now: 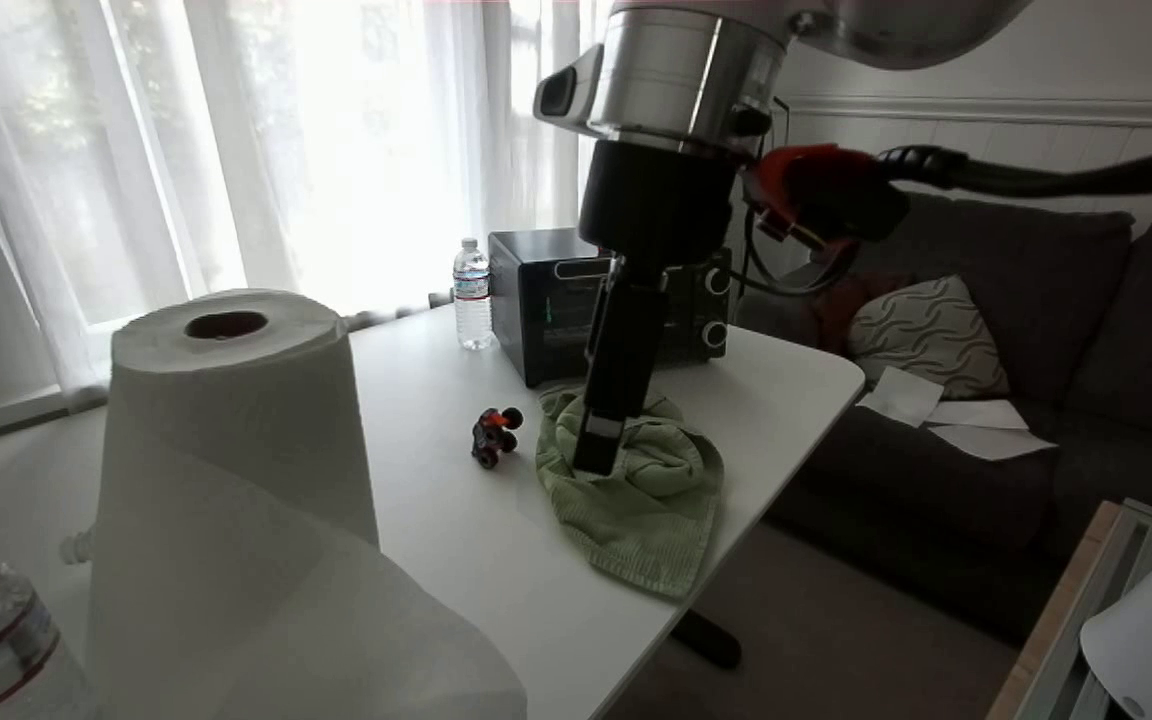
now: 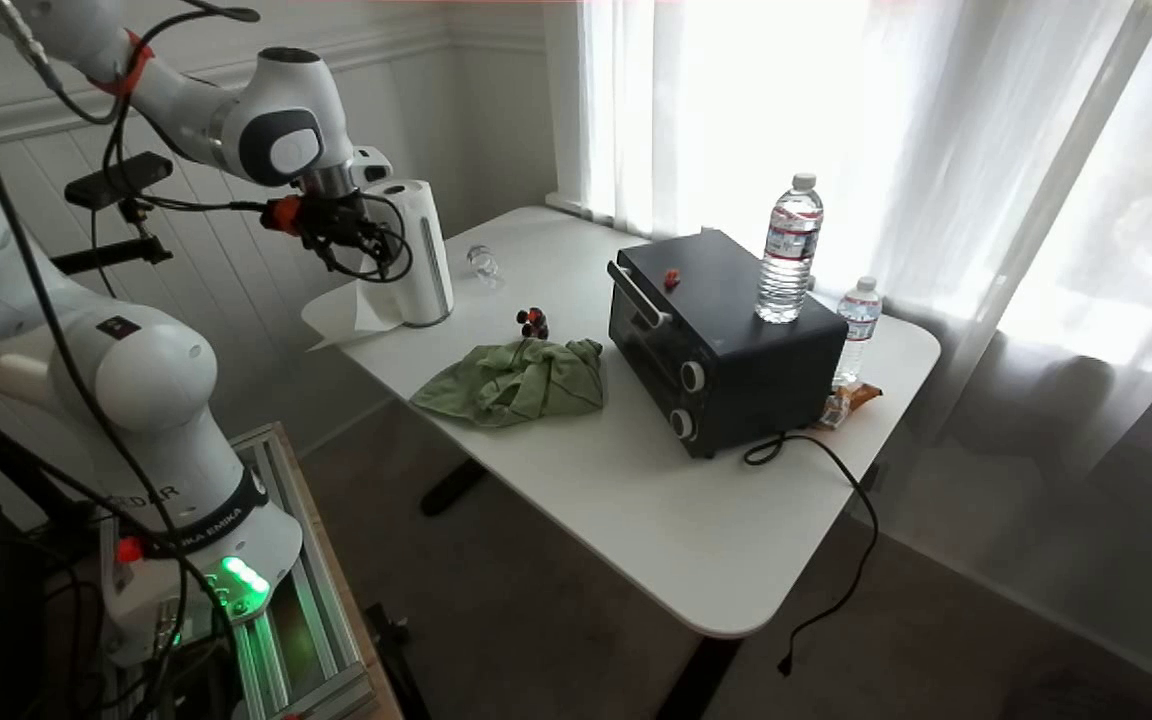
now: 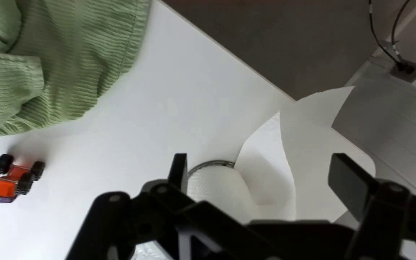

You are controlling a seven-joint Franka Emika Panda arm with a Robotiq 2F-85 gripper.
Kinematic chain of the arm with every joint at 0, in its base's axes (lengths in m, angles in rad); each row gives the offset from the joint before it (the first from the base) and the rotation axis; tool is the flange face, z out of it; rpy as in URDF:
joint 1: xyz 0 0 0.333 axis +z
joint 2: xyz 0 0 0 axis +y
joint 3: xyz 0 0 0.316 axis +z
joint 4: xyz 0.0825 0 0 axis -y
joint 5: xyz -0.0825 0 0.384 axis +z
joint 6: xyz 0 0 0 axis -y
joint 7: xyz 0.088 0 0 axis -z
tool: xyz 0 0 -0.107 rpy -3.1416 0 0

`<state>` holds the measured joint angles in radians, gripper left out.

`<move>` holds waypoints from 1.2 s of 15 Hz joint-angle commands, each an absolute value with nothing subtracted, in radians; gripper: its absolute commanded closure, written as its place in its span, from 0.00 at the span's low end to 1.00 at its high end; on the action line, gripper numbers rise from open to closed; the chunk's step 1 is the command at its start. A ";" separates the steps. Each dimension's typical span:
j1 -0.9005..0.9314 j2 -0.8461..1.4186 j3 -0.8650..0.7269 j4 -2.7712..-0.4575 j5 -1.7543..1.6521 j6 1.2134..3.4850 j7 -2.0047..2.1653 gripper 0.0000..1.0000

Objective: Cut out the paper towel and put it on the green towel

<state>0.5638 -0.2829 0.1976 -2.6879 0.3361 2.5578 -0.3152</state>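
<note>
The white paper towel roll [image 1: 236,430] stands upright on the table; it also shows in an exterior view [image 2: 428,260] and in the wrist view [image 3: 219,187]. A loose sheet [image 3: 265,166] hangs from the roll, and in an exterior view the sheet [image 2: 361,318] reaches past the table edge. The green towel [image 1: 636,520] lies crumpled near the table edge, also in an exterior view [image 2: 516,385] and in the wrist view [image 3: 85,61]. My gripper [image 3: 262,173] is open, with nothing between its fingers. It is above the table, with roll and sheet below in the wrist view.
A toy car [image 1: 493,437] lies beside the towel. A black toaster oven [image 2: 726,330] stands behind it, with a water bottle [image 2: 791,250] on top and another bottle [image 2: 856,330] behind. A clear bottle [image 2: 483,262] lies near the roll. The table edge [image 3: 237,59] borders the floor.
</note>
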 commanded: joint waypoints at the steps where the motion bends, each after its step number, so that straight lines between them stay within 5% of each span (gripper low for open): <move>1: 0.578 -0.139 0.210 -2.604 0.425 2.617 -0.371 0.00; 14: 0.428 0.201 0.403 -2.353 0.455 2.699 -0.413 0.00; 16: 0.405 0.237 0.426 -2.320 0.438 2.701 -0.409 0.07; 18: 0.388 0.270 0.443 -2.291 0.424 2.702 -0.403 0.31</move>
